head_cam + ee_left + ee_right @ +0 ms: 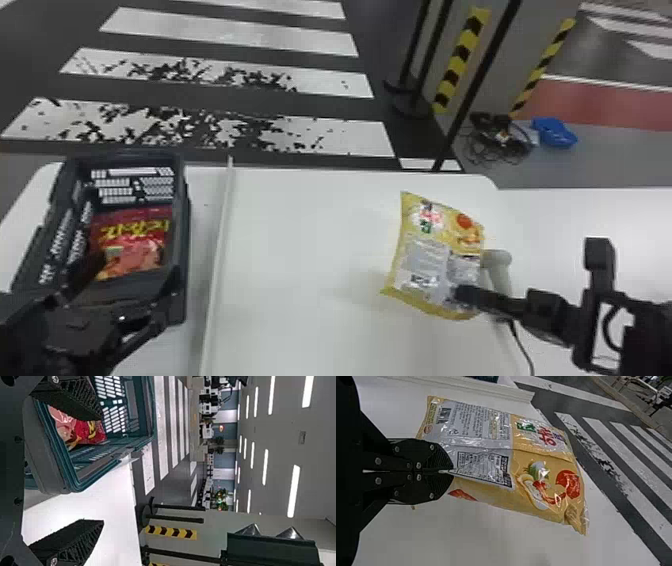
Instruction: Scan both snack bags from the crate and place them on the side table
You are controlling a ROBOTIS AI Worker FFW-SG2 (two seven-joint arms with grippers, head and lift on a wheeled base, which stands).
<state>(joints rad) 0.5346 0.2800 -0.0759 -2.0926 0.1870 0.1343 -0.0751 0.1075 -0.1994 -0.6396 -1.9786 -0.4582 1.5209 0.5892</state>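
Note:
The yellow snack bag [430, 250] is in my right gripper [462, 295], held at one edge with its printed back showing, next to the white scanner [497, 260]. From the right wrist, the gripper [450, 471] is shut on the silvery seam of the yellow bag [542, 471]. The red snack bag [132, 240] lies inside the dark crate [182, 220]. My left gripper [130, 292] is over the crate's near end, partly covering it. In the left wrist view, the left gripper [102, 469] has its fingers wide apart with nothing between them, and the red bag [85, 431] lies beyond one finger.
A raised pale strip [220, 240] runs across the white table [300, 250] between the crate and the yellow bag. Another white surface [560, 220] adjoins on the right. A black cable [522, 345] hangs near the scanner. Striped posts and floor cables stand beyond the tables.

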